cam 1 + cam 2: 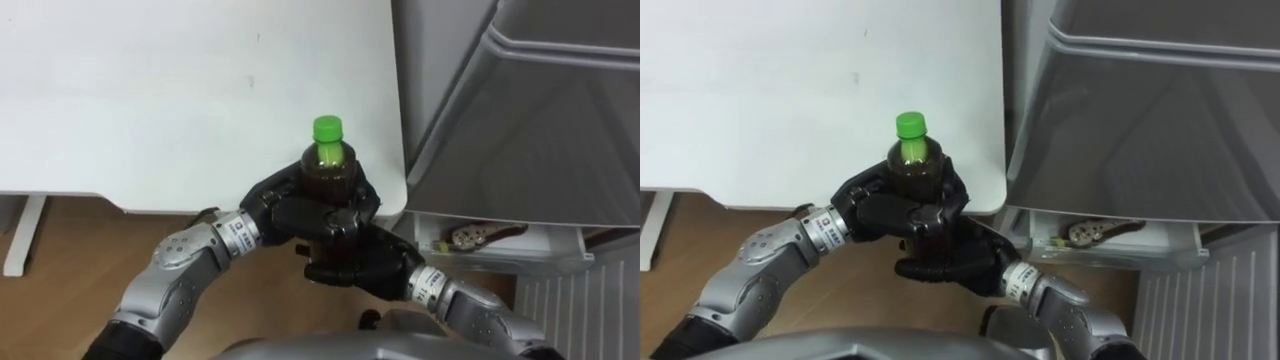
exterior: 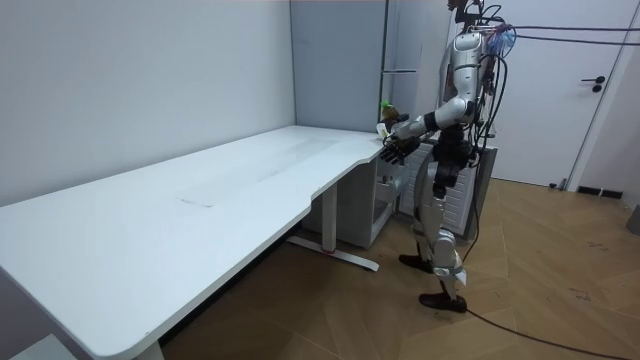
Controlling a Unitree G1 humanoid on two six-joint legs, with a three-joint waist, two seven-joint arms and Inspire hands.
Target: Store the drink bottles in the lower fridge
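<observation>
Bottle (image 1: 330, 160) of dark drink, green cap up and long axis upright, is clasped at the near right corner of the white table (image 1: 150, 90). The left hand (image 1: 285, 212) curls its fingers (image 1: 345, 215) round the lower body from the left, and the right hand (image 1: 355, 265) is open just below and nearer. The fridge (image 1: 520, 110) stands just right of the table's edge with its lower compartment (image 1: 500, 240) open down to the right, so the move likely runs right and downward, clearing the corner.
</observation>
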